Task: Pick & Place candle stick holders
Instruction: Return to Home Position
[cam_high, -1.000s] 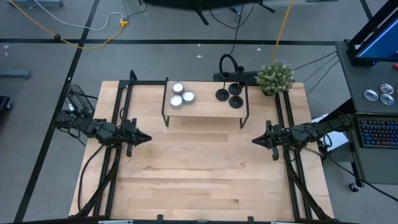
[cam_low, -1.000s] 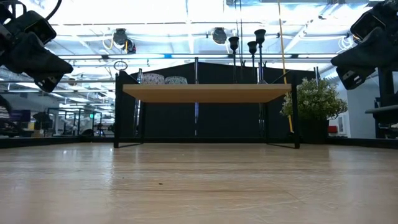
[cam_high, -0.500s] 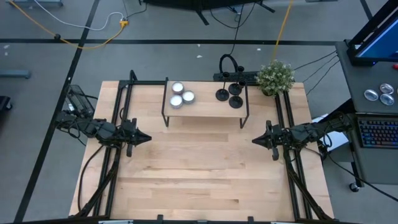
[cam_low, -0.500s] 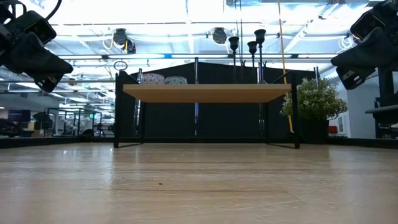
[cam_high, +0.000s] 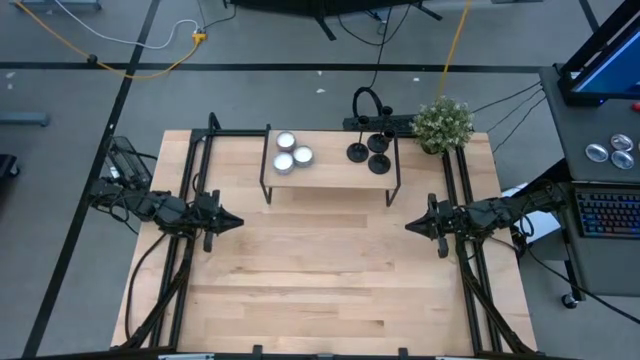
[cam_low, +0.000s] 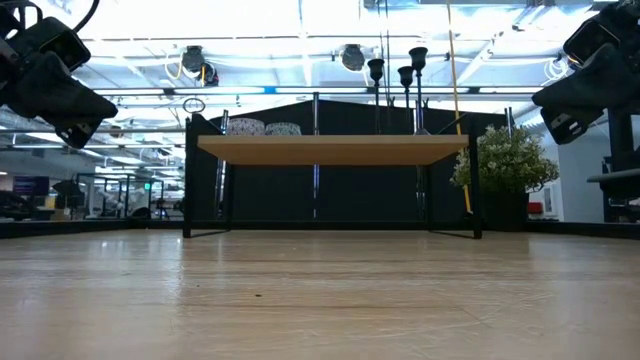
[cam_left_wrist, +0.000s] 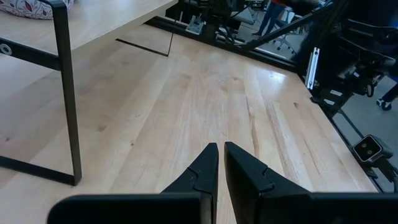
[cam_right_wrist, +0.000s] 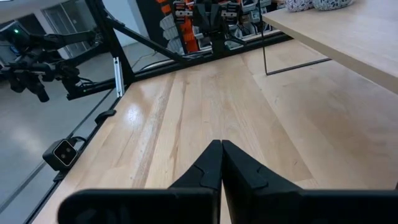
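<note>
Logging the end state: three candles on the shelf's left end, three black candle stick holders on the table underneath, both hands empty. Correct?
No: the candle stick holders stand on the shelf, at its right end, not the table; the high view shows it. The candles, left hand and right hand are as stated.

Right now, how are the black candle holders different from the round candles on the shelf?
The candle holders are black; the candles look pale on top. The holders stand tall and thin; the candles sit short and wide. Holders crowd the shelf's right end, candles its left. Both come in threes. The left gripper and right gripper wait apart.
</note>
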